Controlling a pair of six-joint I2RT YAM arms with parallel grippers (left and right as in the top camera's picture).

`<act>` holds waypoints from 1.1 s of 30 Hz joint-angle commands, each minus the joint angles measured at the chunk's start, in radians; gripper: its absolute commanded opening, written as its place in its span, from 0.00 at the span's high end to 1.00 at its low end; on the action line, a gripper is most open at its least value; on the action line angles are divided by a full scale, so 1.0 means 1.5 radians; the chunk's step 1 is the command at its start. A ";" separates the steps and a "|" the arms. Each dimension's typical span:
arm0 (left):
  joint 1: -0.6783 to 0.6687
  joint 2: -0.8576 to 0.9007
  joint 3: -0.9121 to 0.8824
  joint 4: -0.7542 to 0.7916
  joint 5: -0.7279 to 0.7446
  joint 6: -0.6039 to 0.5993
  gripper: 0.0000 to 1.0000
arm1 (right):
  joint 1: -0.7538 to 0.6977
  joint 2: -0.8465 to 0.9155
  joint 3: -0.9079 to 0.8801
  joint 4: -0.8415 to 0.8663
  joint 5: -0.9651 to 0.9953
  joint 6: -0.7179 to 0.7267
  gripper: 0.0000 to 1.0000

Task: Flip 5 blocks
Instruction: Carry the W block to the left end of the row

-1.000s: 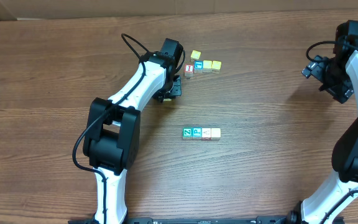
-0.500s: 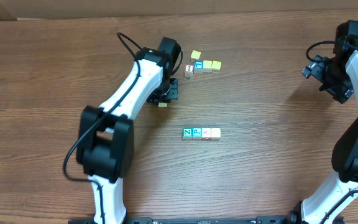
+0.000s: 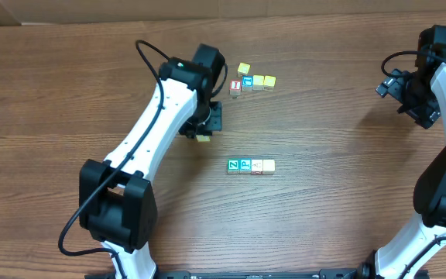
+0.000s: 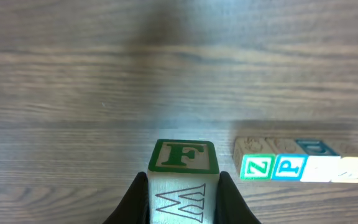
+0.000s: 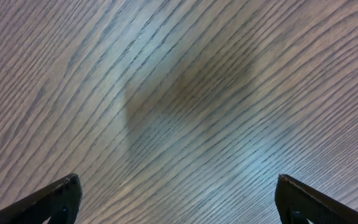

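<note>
Green F uppermost, an M on the face toward my wrist camera: that is the held cube (image 4: 184, 158), pinched square between the fingers (image 4: 137, 198) of my left claw (image 4: 183, 200).

Change over the last second:
- Left claw has left the far cluster (image 3: 252, 80) of spare cubes and swung away from it, down the table (image 3: 347, 194) and a little to the left, cube with it.
- The fingers drew in a touch early on and have held since. Grip looks steady.
- The row has not moved: Z block (image 3: 233, 166), P block (image 3: 245, 166) and two whitish blocks (image 3: 262, 166), touching in one straight line.

Meaning for the task (judgement): four blocks lie in the row and the one in hand would make five, so this is the carry of the last one. The held cube hangs near the row's Z end, apart from it. Whether the F face counts as the flipped side I cannot tell.

Pose: left arm is stretched long from its base at the near left edge, forearm diagonal, wrist tipped down. The cube appears clear of the wood, but I cannot be sure. Right arm is folded at the far right. Right claw (image 5: 176, 190) is spread wide over bare table, holding nothing.
</note>
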 commanded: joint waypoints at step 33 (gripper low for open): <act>-0.075 -0.006 -0.249 0.206 0.011 -0.122 0.78 | -0.002 -0.018 0.010 0.002 0.002 -0.003 0.00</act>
